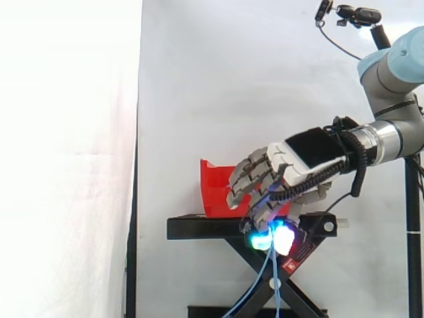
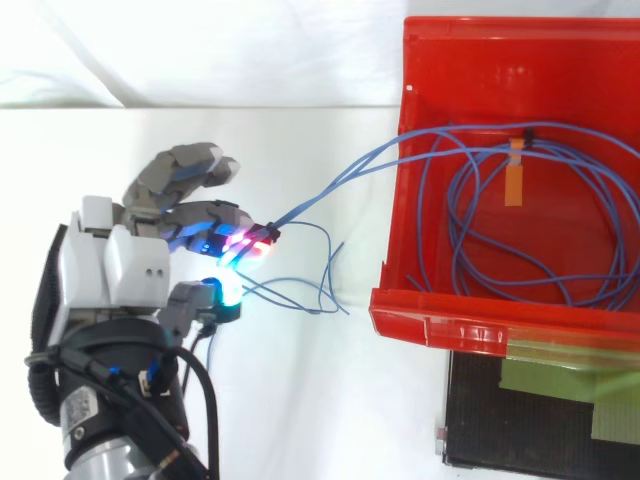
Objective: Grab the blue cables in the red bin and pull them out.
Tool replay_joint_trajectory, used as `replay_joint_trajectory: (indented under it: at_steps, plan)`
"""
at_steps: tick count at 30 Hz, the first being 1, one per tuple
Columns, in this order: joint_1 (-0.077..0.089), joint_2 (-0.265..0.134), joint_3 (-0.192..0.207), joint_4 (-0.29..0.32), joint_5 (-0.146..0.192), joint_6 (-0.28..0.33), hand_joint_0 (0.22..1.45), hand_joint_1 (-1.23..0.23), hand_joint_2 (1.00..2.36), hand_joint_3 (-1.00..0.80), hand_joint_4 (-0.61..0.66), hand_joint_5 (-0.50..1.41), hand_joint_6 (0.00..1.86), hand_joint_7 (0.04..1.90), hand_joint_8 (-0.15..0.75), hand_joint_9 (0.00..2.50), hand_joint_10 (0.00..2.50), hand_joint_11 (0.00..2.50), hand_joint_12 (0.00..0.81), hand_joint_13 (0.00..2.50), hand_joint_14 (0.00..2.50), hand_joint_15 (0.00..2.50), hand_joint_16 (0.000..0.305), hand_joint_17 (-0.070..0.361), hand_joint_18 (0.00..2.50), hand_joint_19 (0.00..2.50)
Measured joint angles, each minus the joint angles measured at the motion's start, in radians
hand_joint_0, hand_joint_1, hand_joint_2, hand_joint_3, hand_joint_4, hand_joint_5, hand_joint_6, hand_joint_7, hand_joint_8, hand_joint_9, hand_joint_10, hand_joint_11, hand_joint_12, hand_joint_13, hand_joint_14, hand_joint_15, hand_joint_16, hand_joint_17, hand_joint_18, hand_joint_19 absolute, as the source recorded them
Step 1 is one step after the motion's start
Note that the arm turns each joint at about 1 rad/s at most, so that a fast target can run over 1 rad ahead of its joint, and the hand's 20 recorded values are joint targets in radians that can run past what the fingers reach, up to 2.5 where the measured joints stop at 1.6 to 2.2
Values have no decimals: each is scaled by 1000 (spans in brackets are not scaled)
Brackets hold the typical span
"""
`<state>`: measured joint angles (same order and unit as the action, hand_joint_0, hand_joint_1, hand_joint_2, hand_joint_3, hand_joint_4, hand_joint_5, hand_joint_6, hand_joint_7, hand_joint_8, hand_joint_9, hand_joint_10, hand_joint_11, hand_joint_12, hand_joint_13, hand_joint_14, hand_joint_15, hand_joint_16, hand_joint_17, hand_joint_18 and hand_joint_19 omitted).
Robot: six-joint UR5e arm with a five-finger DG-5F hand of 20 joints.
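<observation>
Thin blue cables (image 2: 520, 215) lie coiled inside the red bin (image 2: 470, 310), bound by an orange tape strip. A bundle of them runs out over the bin's left wall to my hand (image 2: 135, 265), which is to the left of the bin. The fingers and thumb pinch the cable strands at the glowing fingertips (image 2: 245, 245). Loose cable ends (image 2: 310, 285) curl just right of the fingertips. In the side view my hand (image 1: 298, 162) is in front of the bin (image 1: 215, 189), and blue cables (image 1: 265, 278) hang down from its glowing pads.
The bin sits on a black stand (image 1: 199, 228) with crossed legs. A black plate with green tape (image 2: 545, 415) lies under the bin's near edge. A white curtain is behind and a white surface spreads left of the bin.
</observation>
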<state>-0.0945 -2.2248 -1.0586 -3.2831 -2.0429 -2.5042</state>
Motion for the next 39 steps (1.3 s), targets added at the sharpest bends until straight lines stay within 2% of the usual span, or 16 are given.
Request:
replay_joint_trajectory:
  at_steps: [4,11,26,33,39]
  plan:
    - [10,12,0,19,3,105,917,-790,1000,-1000,121,1111,206,856,224,1158,23,548,285,851,18,451,35,78,604,575]
    - [24,24,1,26,5,236,914,-788,1000,-1000,114,1111,201,856,224,1148,24,547,283,848,18,449,35,78,603,567]
    - [76,31,2,26,12,625,912,-788,1000,-1000,116,1112,185,864,225,1148,23,553,281,843,19,451,35,78,600,568]
    - [99,31,1,26,49,815,912,-788,1000,-1000,117,1112,182,866,222,1146,26,539,283,842,18,446,35,78,597,576]
    - [112,31,1,26,74,976,911,-790,1000,-1000,109,1112,179,867,221,1146,22,540,283,843,19,443,35,78,597,568]
